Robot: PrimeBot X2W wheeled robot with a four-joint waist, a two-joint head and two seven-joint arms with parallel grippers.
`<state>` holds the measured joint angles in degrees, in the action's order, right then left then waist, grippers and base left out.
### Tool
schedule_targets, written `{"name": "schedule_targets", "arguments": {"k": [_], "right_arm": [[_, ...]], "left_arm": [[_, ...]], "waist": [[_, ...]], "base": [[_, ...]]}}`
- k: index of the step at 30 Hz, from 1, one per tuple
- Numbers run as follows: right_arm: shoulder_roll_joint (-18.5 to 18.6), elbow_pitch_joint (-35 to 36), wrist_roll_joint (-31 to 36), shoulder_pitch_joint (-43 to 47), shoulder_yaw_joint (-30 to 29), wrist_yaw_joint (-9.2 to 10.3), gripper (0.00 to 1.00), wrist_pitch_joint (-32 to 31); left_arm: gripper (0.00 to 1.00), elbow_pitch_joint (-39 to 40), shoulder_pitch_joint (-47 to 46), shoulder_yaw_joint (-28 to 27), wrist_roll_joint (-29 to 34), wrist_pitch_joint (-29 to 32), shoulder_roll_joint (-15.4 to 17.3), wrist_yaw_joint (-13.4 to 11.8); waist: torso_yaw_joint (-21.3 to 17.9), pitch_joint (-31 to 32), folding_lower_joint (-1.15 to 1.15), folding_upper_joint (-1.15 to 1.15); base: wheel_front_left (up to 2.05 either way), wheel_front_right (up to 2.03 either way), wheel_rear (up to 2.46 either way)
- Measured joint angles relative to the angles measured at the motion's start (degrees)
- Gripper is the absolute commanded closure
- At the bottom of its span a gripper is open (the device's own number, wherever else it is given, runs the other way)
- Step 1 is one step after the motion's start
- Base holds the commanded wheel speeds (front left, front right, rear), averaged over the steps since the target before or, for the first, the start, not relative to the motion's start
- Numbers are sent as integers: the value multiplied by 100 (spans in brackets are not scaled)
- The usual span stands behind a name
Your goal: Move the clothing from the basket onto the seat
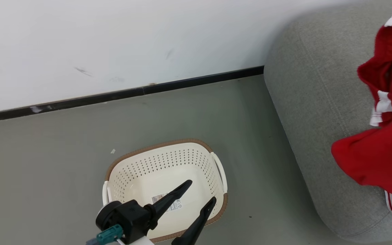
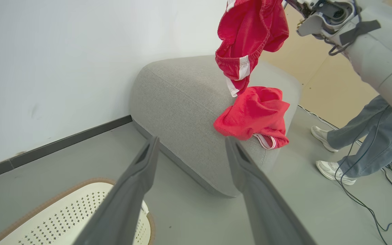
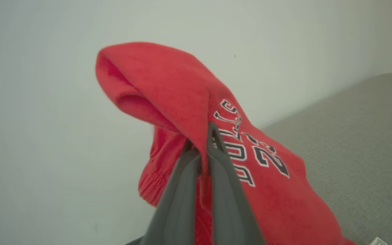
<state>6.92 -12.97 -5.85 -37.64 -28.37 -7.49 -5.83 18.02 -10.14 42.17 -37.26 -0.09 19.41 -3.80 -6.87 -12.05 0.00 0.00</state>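
Observation:
The cream basket (image 1: 216, 163) stands on the floor with just a label sticker showing inside. My left gripper (image 1: 201, 192) hovers over it, open, with nothing between its fingers (image 2: 141, 170). My right gripper (image 3: 202, 144) is shut on a red jersey (image 3: 277, 190) with "BULLS 23" lettering. That jersey (image 1: 391, 68) hangs in the air over the grey seat (image 1: 311, 102), its white trim showing. A second red garment (image 1: 379, 163) lies crumpled on the seat, near its front edge (image 2: 254, 115).
A white wall with a dark baseboard (image 1: 121, 93) runs behind the basket. A person's legs in jeans and white shoes (image 2: 335, 168) stand beyond the seat's far end. Cables (image 2: 362, 200) trail on the grey floor there.

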Motion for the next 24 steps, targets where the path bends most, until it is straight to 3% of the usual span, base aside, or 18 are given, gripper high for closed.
{"name": "schedule_targets", "arguments": {"k": [9, 24], "right_arm": [[-53, -80, 243, -248, -469, 0, 100, -178], [-190, 132, 346, -394, -575, 0, 100, -327]], "left_arm": [[0, 146, 11, -89, -14, 10, 218, 48], [0, 388, 260, -265, -197, 70, 628, 100]], "waist": [[130, -245, 0, 0], [127, -759, 0, 0]], "base": [[0, 0, 0], [0, 0, 0]]}}
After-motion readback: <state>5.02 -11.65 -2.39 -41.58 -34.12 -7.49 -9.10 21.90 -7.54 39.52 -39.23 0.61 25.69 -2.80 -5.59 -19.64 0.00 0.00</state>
